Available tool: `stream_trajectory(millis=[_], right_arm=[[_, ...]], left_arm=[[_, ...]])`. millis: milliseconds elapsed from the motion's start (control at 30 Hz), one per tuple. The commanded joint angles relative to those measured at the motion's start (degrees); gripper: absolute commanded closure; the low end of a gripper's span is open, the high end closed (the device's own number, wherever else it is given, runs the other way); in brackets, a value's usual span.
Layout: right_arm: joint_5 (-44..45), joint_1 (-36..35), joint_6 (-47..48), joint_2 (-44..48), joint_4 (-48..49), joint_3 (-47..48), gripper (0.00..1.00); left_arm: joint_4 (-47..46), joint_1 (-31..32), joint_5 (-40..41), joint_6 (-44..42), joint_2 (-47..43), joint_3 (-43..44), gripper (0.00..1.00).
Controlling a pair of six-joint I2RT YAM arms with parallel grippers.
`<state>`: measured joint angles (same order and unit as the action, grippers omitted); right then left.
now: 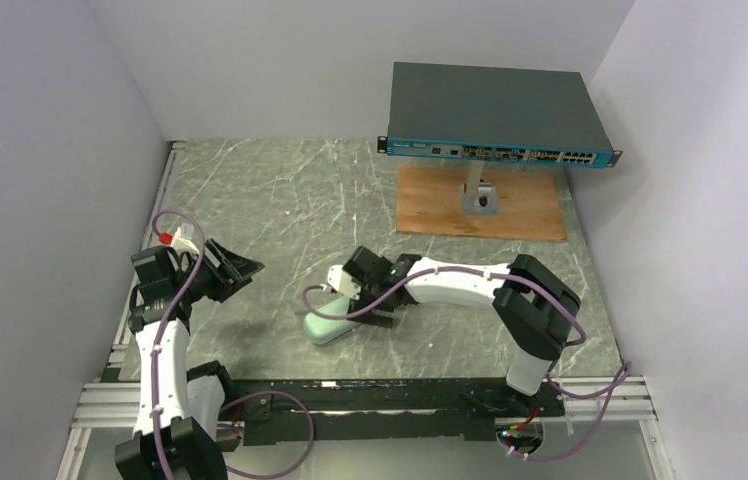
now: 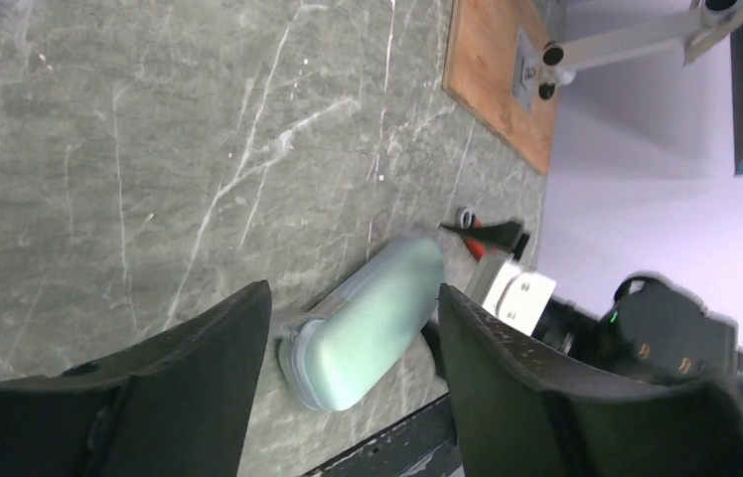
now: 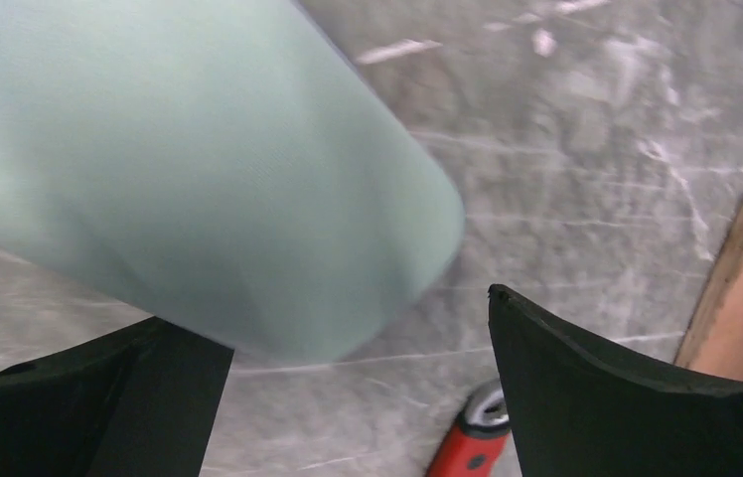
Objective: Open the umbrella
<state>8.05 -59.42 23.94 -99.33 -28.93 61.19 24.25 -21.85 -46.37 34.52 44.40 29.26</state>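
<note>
The umbrella itself is not in view. A mint-green oblong clamshell case (image 1: 328, 324) lies closed on the marble table, near the front middle. My right gripper (image 1: 368, 306) is open and low over the case's right end. In the right wrist view the case (image 3: 179, 169) fills the upper left, its rounded end reaching in between the right gripper's (image 3: 333, 318) spread jaws. My left gripper (image 1: 237, 270) is open and empty, held above the table left of the case. In the left wrist view the case (image 2: 372, 318) shows between the left gripper's (image 2: 353, 290) spread jaws, farther off.
A small red-handled tool (image 3: 470, 447) lies on the table by the right gripper's right finger; it also shows in the left wrist view (image 2: 474, 241). A blue-fronted network switch (image 1: 495, 115) stands on a post over a wooden board (image 1: 475, 205) at the back right. Walls close in both sides.
</note>
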Motion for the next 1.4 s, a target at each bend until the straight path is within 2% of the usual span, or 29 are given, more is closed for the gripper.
stream_trajectory(millis=[0,100,133,200,300,433,533,600,733,867,967,1067,1133,1233,1367], right_arm=[[-0.44,5.33,8.11,2.25,4.34,-0.13,0.07],[-5.52,6.42,13.83,3.79,4.76,-1.0,0.02],[-7.32,6.68,15.58,4.65,4.81,-1.44,0.01],[-11.75,6.59,19.27,6.8,4.5,-2.08,0.01],[-16.1,4.82,24.2,9.51,4.75,-2.0,0.0],[-20.87,2.39,28.53,9.63,4.27,1.1,0.01],[-24.5,1.27,31.16,7.36,4.66,2.76,0.01],[-26.43,1.06,32.85,5.74,4.28,3.7,0.01],[-29.16,1.03,38.26,3.34,4.81,3.03,0.01],[-30.1,1.14,41.29,0.67,5.43,3.57,0.03],[-30.2,2.02,40.76,-1.62,3.08,5.89,0.17],[-29.86,4.4,41.22,-1.33,3.32,3.8,0.3],[-29.33,6.31,42.32,-0.29,3.45,1.85,0.36],[-29.16,10.06,43.68,1.96,2.93,-1.06,0.43],[-27.85,14.75,47.79,6.47,5.46,-7.83,0.45]], left_arm=[[-1.13,0.38,-5.57,-6.46,1.83,2.01,0.39],[5.15,1.95,-6.68,-19.02,3.58,7.86,0.5],[7.12,2.24,-5.88,-22.53,4.09,10.03,0.51],[6.18,1.65,-9.52,-24.72,4.98,12.64,0.53],[8.27,1.91,-9.13,-32.15,7.06,16.33,0.51],[21.49,1.96,-10.65,-59.59,10.03,21.83,0.49],[29.15,1.81,-10.58,-80.45,6.84,21.18,0.49],[31.63,1.81,-11.24,-90.5,3.41,19.3,0.48],[35.67,1.94,-12.9,-103.15,-1.11,16.52,0.44],[42.73,2.54,-13.53,-118.5,-1.44,14.44,0.42],[43.87,5.39,-9.54,-122.9,-1.27,12.81,0.47],[44.01,8.9,-7.09,-125.97,-1.75,11.24,0.5],[40.64,11.91,-6.37,-123.43,-2.44,9.76,0.51],[32.86,19.62,-4.02,-118.39,-2.38,7.2,0.55],[21.71,30.43,-2.98,-112.16,0.75,5.24,0.57]])
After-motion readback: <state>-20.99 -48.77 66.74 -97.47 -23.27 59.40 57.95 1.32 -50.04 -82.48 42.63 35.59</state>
